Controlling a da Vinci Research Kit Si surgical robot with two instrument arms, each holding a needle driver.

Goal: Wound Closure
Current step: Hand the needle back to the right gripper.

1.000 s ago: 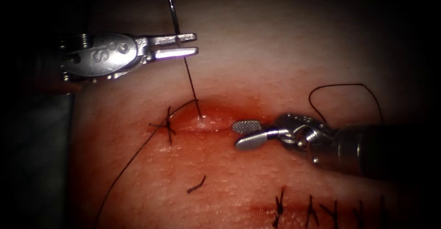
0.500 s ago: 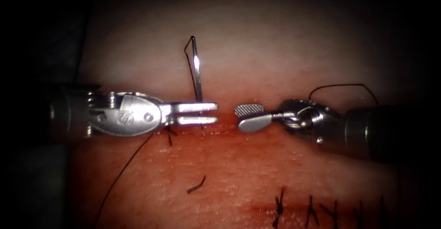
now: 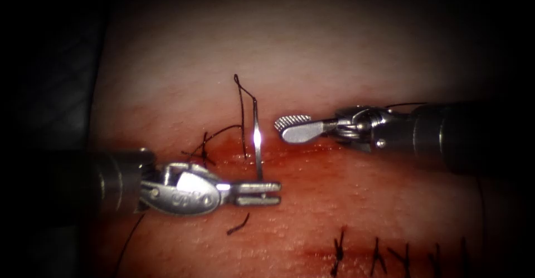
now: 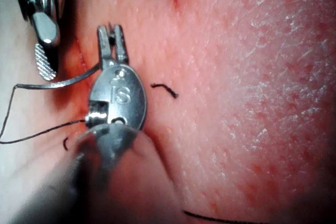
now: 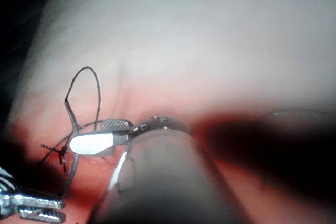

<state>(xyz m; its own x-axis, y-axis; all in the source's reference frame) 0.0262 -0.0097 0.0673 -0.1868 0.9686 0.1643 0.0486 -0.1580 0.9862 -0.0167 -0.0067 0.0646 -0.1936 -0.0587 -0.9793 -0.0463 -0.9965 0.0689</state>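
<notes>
Centrally, the tissue (image 3: pixel 345 61) carries a reddened cut (image 3: pixel 301 150) running left to right across it, wet with red fluid (image 3: pixel 334 183).

Left arm's tool (image 3: pixel 259 190) lies on the near side of the cut, toward the tissue's left edge, its jaws closed on the needle (image 3: pixel 257 144) at one end of its curve. The needle stands up from the jaws across the cut, free of the tissue, with its other end raised above the far lip. In the left wrist view the same tool (image 4: pixel 113 43) grips the needle (image 4: pixel 68 80) just behind the jaw tips, the curve reaching out sideways over the cut.

Thread (image 3: pixel 243 116) leaves the needle's raised end, folds into a small loop, and drops to the cut, where it enters the tissue just to the left of the needle. A finished knot (image 3: pixel 204 150) sits at the left end of the cut, with thread trailing from it toward the tissue's near-left corner.

Right arm's tool (image 3: pixel 287 128) hovers just to the right of the needle, over the far lip of the cut; its jaws are parted and hold nothing. In the right wrist view its tips (image 5: pixel 92 136) lie close beside the needle (image 5: pixel 73 145) without touching it.

A cut end of thread (image 3: pixel 238 225) lies loose on the tissue near the left tool. A row of earlier stitches (image 3: pixel 379 253) runs along the near edge of the tissue.
</notes>
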